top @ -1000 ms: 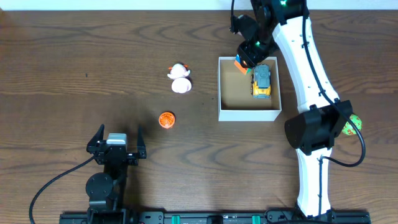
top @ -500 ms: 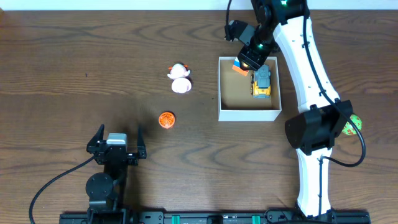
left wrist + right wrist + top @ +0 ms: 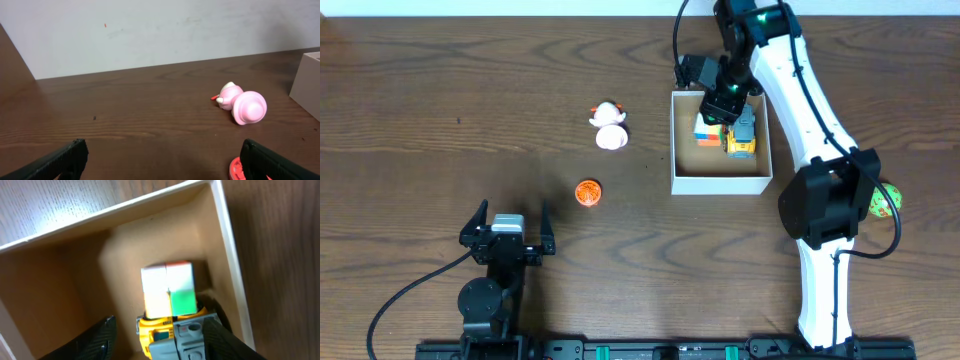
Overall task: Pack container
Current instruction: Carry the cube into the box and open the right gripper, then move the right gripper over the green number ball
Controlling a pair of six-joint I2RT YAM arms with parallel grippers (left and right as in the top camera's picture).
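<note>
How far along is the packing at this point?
Done: a yellow toy truck and a multicoloured cube lie inside the container. In hand: nothing; the right gripper hangs open above the cube, and the left gripper sits open. Left: the pink toy, the orange round toy and a green toy by the right arm, all on the table.

Cube and toy truck sit side by side in the container, toward the bench's far-right corner; figurine and disc lie left.
</note>
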